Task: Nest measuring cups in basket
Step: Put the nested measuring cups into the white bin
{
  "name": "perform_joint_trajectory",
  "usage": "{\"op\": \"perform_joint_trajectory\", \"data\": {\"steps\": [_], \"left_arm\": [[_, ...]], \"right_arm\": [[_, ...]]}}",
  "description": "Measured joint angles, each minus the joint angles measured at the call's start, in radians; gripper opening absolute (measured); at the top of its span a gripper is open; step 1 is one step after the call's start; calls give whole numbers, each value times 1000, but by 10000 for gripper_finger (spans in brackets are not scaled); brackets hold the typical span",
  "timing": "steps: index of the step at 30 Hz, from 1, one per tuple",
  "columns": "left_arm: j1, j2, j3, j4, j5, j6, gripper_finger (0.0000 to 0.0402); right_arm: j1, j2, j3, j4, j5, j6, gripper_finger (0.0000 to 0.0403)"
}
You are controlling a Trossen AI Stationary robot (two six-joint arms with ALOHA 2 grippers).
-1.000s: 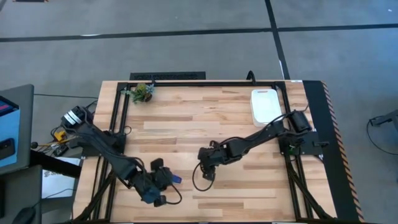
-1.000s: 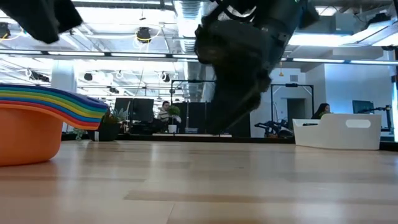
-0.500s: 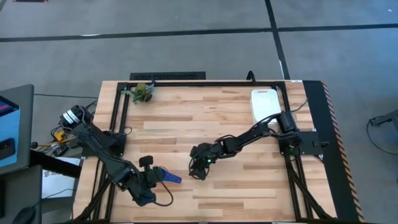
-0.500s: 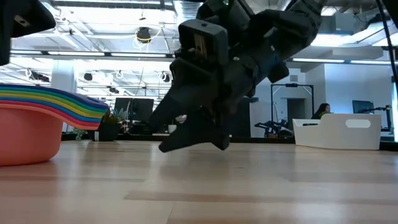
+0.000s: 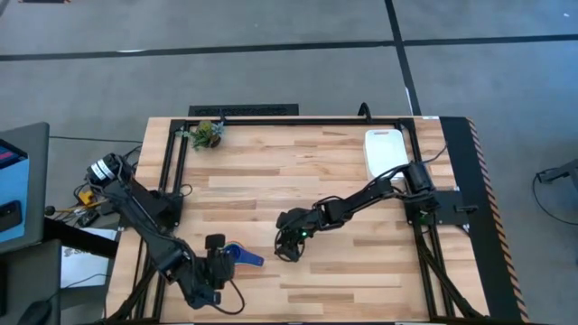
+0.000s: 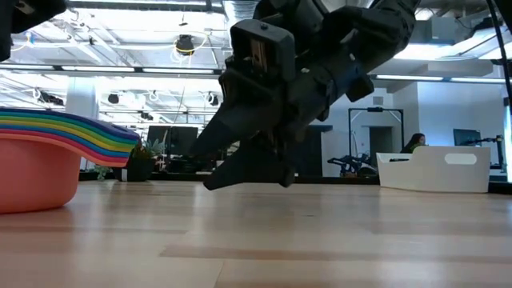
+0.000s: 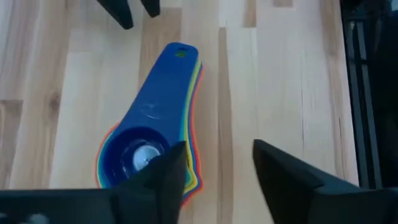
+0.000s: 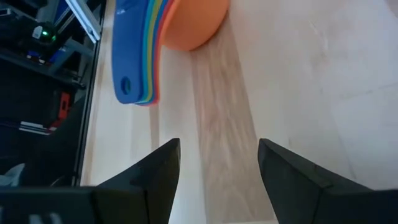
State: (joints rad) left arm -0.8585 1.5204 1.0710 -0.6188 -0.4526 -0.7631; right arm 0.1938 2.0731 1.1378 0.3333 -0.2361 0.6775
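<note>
The measuring cups (image 5: pixel 242 255) lie nested in one stack on the table near its near left part, dark blue on top (image 7: pixel 152 121) and orange at the bottom (image 8: pixel 189 25). The orange bowl (image 6: pixel 36 172) rests on the wood. My left gripper (image 7: pixel 217 174) hovers open just behind the stack's bowl end; whether one finger touches it I cannot tell. My right gripper (image 8: pixel 217 171) is open and low over the table, pointing at the stack's handle end from the right, a short way off. The basket (image 5: pixel 386 152) sits at the far right.
A small green plant (image 5: pixel 208 135) stands at the far left corner. The black frame rails (image 5: pixel 172 181) run along the table's left, far and right sides. Bare wood lies between the stack and the basket (image 6: pixel 436 170).
My left gripper has drawn back toward the near left edge, uncovering the stack, which has stayed where it was. My right gripper has sunk toward the table and moved left toward the stack, tipping so its fingers point more level.
</note>
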Motion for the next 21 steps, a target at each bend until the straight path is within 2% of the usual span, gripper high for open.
{"op": "perform_joint_trajectory", "data": {"steps": [3, 5, 7, 12, 17, 21], "left_arm": [[-8, 7, -1, -1, -5, 0, 206], [-9, 17, 0, -3, -9, 7, 214], [-9, 20, 0, -50, -35, 9, 215], [35, -1, 16, -243, -98, -157, 198], [70, -93, 2, -292, -101, -249, 191], [91, -220, -87, -243, -99, -336, 202]], "right_arm": [[0, 0, 0, -4, 2, -4, 240], [1, 0, 0, -4, 2, -5, 240], [1, 0, 0, -5, 2, -5, 240], [1, 0, 0, -25, 2, -5, 240], [1, 0, 0, -28, 0, -5, 240], [3, 0, 0, -37, 0, -7, 240]]}}
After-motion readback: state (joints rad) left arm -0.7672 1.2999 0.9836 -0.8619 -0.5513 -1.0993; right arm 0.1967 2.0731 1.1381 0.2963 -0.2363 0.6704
